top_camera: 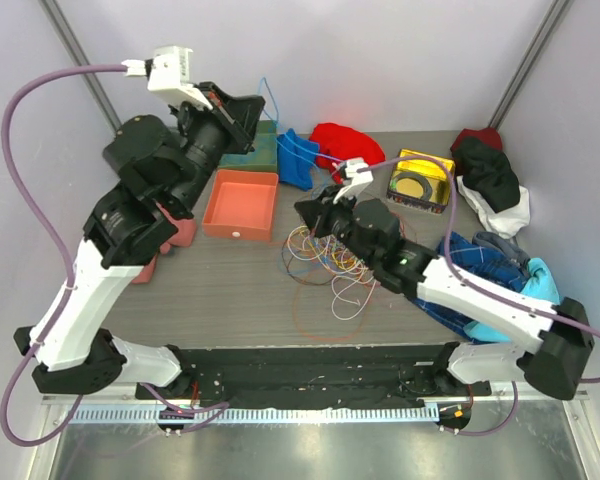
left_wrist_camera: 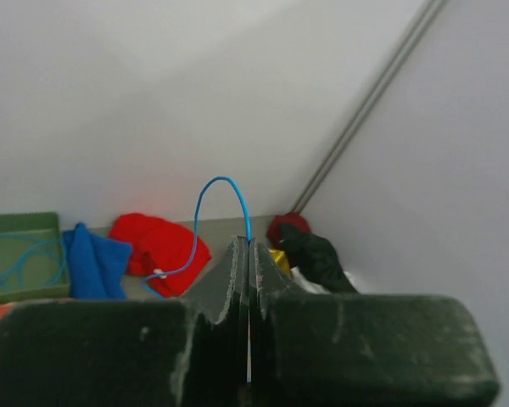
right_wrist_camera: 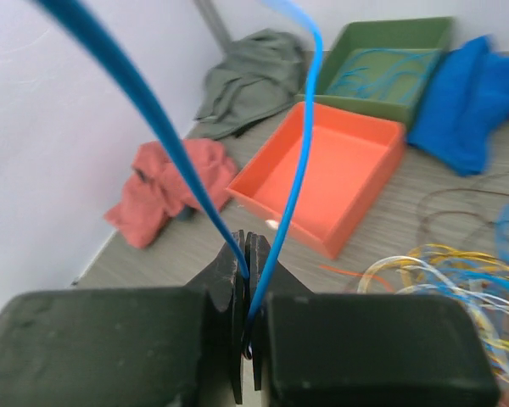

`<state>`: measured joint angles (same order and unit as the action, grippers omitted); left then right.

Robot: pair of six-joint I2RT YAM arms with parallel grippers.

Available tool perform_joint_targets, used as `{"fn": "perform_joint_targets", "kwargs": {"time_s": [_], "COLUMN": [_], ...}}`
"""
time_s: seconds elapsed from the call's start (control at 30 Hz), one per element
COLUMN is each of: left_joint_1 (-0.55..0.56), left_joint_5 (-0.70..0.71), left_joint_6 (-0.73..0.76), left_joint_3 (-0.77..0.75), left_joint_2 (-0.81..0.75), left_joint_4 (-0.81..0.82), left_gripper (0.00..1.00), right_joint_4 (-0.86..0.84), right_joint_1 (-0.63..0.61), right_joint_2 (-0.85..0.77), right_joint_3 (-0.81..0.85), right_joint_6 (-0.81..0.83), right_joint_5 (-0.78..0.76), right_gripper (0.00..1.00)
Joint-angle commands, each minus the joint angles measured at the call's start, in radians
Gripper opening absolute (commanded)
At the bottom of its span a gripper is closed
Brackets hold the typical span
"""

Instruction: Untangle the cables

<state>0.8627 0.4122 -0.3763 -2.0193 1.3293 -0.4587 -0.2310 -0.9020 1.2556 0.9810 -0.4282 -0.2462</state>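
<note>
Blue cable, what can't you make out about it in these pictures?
- Left wrist: the blue cable vanishes between the shut left jaws.
- Right wrist: both strands leave by the top edge.
- Top view: too thin to follow; the right arm covers part of the cable pile.

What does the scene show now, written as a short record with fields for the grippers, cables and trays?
left gripper: shut on blue cable, raised high at the rear
right gripper: shut on blue cable, well above the table
cable tangle: many coloured loops, not yet separated
orange tray: nothing visible inside
green tray: holds another blue cable, coiled
</note>
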Motion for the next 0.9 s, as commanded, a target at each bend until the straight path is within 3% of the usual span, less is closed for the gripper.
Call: {"fn": "perform_joint_targets", "kwargs": {"time_s": [0.0, 0.13, 0.3, 0.43, 0.53, 0.57, 0.67, 0.87], "left_joint_1": [-0.001, -0.01, -0.044, -0.045, -0.045, -0.047, -0.045, -0.042], "left_joint_5": [0.181, 0.226, 0.111, -0.045, -0.182, -0.214, -0.323, -0.447], "left_joint_6": [0.028, -0.044, -0.206, -0.285, -0.315, -0.319, -0.342, -0.375], "left_joint_3": [0.108, 0.29, 0.476, 0.686, 0.856, 0.908, 1.06, 1.218], "left_joint_2": [-0.004, -0.021, -0.061, -0.126, -0.188, -0.205, -0.255, -0.271], "left_joint_4": [0.008, -0.014, 0.0, 0.197, 0.387, 0.443, 0.653, 0.894], "left_gripper": [0.0, 0.0, 0.01, 0.08, 0.28, 0.51, 0.76, 0.83], "right_joint_4": [0.381, 0.504, 0.539, 0.542, 0.536, 0.535, 0.527, 0.509], "right_joint_1": [0.0, 0.002, 0.002, 0.0, 0.0, 0.002, 0.002, 0.005], "right_joint_2": [-0.09, -0.128, -0.108, -0.085, -0.078, -0.078, -0.081, -0.084], "right_joint_3": [0.134, 0.221, 0.266, 0.274, 0.272, 0.272, 0.274, 0.292], "right_joint_6": [0.1, 0.149, 0.166, 0.137, 0.117, 0.114, 0.091, 0.037], "right_joint_5": [-0.185, -0.275, -0.278, -0.252, -0.234, -0.229, -0.216, -0.173], "right_gripper": [0.01, 0.01, 0.01, 0.01, 0.01, 0.01, 0.01, 0.01]}}
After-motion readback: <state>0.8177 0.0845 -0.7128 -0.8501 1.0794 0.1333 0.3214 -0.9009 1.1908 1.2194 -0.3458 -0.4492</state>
